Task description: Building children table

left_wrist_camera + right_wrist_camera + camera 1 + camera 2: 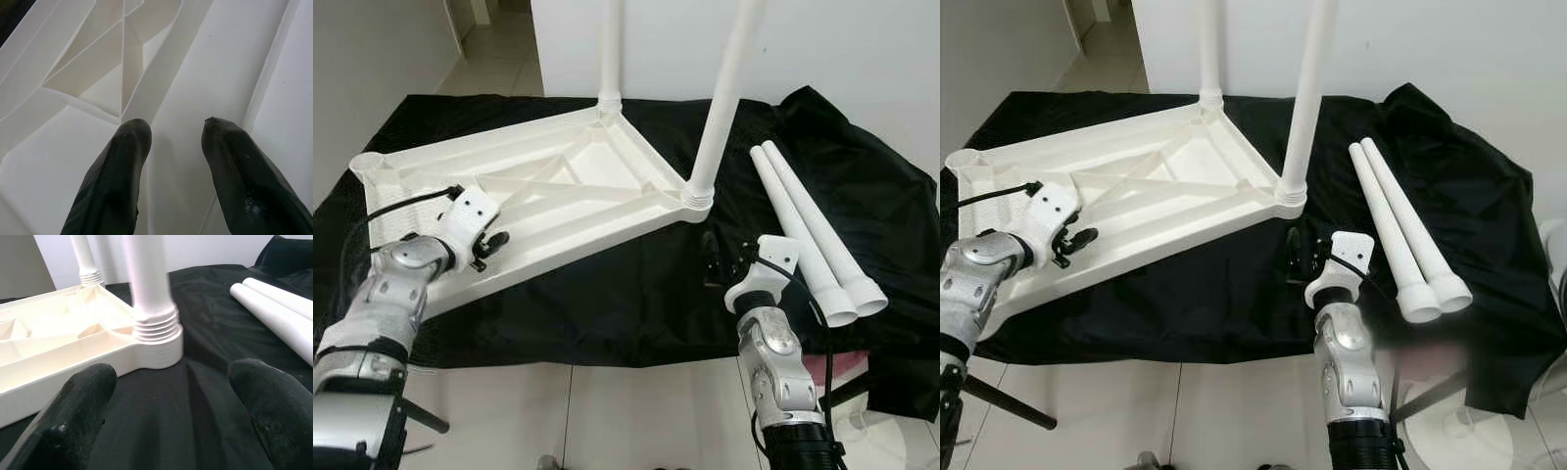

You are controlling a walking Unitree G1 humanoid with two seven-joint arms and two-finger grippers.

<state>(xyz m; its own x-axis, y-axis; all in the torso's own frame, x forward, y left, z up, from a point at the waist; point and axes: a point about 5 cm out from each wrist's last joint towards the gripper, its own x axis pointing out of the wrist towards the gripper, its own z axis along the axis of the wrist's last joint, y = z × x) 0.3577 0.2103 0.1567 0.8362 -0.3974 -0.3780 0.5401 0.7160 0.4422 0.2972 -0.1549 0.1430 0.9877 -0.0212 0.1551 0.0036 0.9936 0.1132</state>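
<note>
1 white tabletop (558, 196), upside down on black cloth (607, 294), ribbed underside up, lying left-centre and running from near left to far centre. 2 legs already standing in corner sockets: far leg (610, 49) at far corner, right leg (724, 98) at right corner, both upright. 2 loose legs (808, 235) lying side by side on cloth, well right of tabletop, touching each other, flared ends toward near side. 1 empty socket (367, 164) at far-left corner. 2 arms. Left gripper (494, 245) over near-left part of tabletop, fingers apart w/ nothing between, just above the plastic. Right gripper (724, 264) low over cloth, near side of right-leg corner, between tabletop and loose legs, spread open, holding nothing. Head views give whole layout: white wall behind, tiled floor at near edge, pink item (891, 367) near right, partly under cloth. Left wrist view adds close detail: fingers (117, 176) separated, crossing ribs (132, 63) of underside right beneath. Right wrist view adds threaded collar (154, 325) at base of right leg, seated in corner socket, plus loose legs off to one side; fingers wide apart over bare cloth.
</note>
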